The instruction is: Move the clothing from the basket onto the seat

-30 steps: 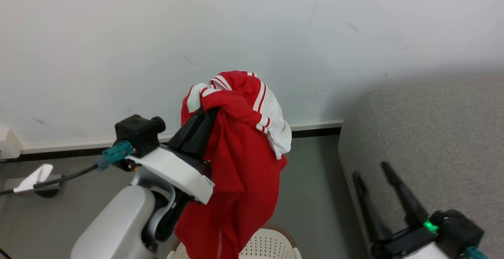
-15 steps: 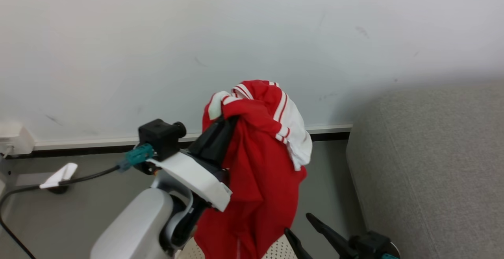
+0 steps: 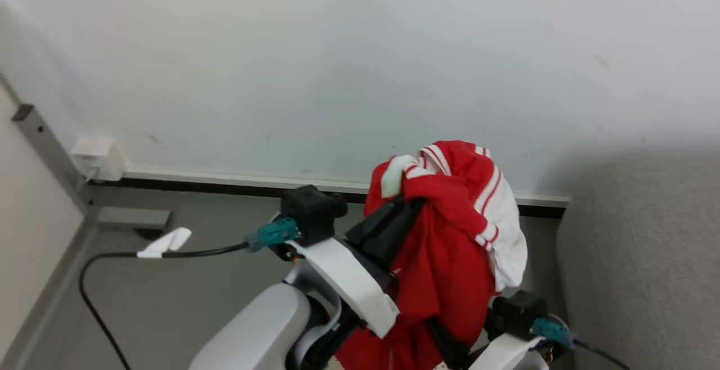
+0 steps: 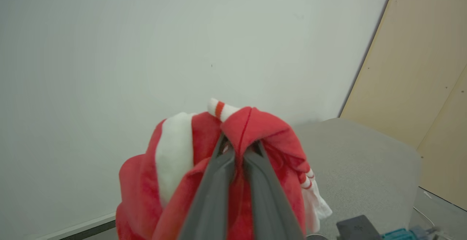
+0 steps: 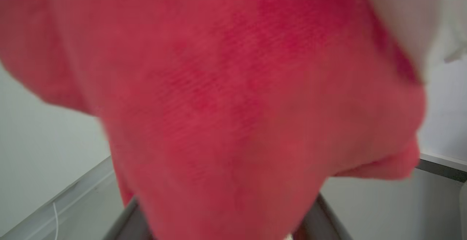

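left hand: fingers pinched shut on a fold of the clothing, raised before the wall | clothing: hangs in the air from that hand, left of the seat, apart from it | right hand: low at the cloth's hanging end, fingers spread wide, red fabric draped between them

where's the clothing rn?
Head view, lower centre-right: the clothing hangs pinched in the left gripper, up in front of the white wall, with the seat just to its right.
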